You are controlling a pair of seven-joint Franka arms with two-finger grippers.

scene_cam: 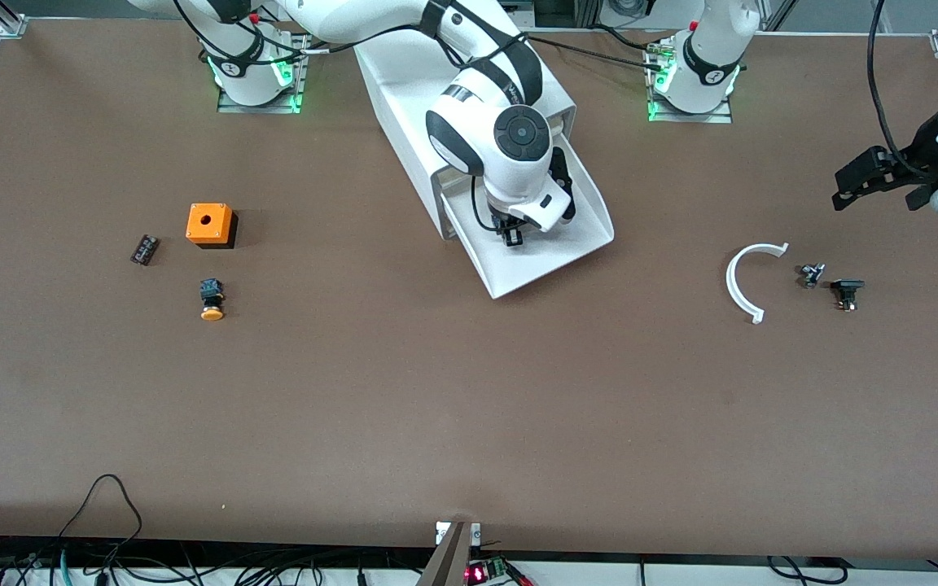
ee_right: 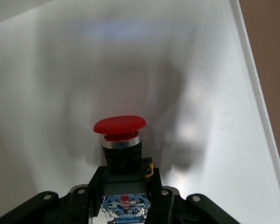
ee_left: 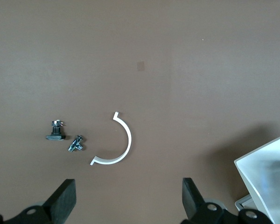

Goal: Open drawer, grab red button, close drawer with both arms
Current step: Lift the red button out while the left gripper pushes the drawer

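The white cabinet (scene_cam: 412, 89) stands at the robots' edge of the table with one drawer (scene_cam: 567, 260) pulled out toward the front camera. My right gripper (scene_cam: 510, 232) is down in that drawer, shut on the black body of the red-capped button (ee_right: 120, 125); its fingers (ee_right: 95, 186) clamp the body from both sides. In the front view the button is hidden under the right wrist. My left gripper (scene_cam: 880, 183) hangs open and empty in the air toward the left arm's end of the table, and its fingers (ee_left: 65, 198) stand wide apart in the left wrist view.
An orange box with a hole (scene_cam: 210, 225), a small black part (scene_cam: 144, 249) and an orange-yellow capped button (scene_cam: 211, 299) lie toward the right arm's end. A white curved strip (scene_cam: 742, 281) and two small black parts (scene_cam: 811, 274) (scene_cam: 847, 291) lie below the left gripper.
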